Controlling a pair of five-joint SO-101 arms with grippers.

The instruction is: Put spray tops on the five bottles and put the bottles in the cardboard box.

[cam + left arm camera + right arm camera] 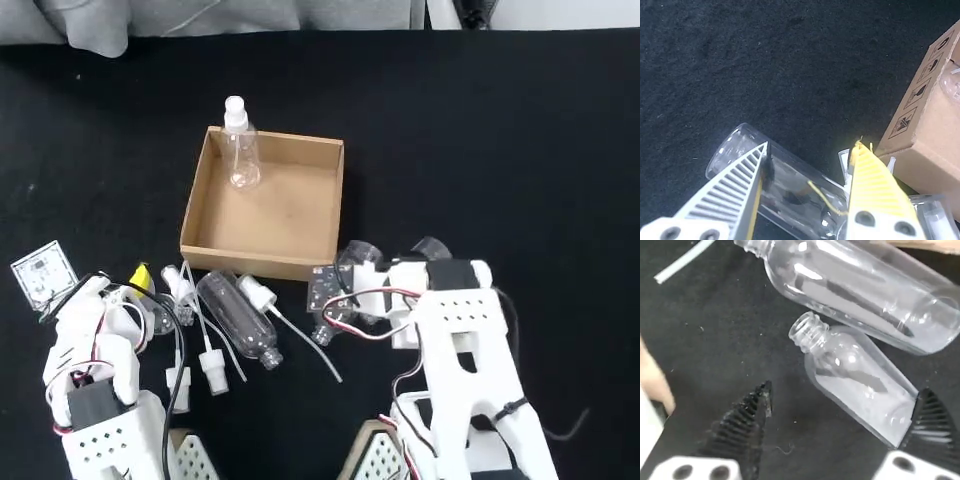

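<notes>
1. My left tool (811, 150) has its white and yellow fingers spread, one on each side of a clear bottle (790, 187) lying on the black counter (740, 60). I cannot tell if they press on it.
2. The cardboard box (930, 115) is near this; its corner is just beside the yellow finger.
3. My right tool (845, 390) has its black fingers spread wide. The small bottle (855, 375) lies on its side between them, neck open with no top on. One finger is at its base, the other is apart from it.
4. The big bottle (865, 290) lies right beside the small bottle, also with no top. Whether they touch, I cannot tell.
5. In the high view the box sits open in the middle of the counter. A capped bottle (240, 150) is inside, leaning in the far left corner, with its spray top poking over the rim.
6. Loose spray tops (213, 365) with thin tubes lie in front of the box, around the big bottle and between my two arms.
7. My right tool sits just off the box's near right corner, and my left tool off its near left corner.
</notes>
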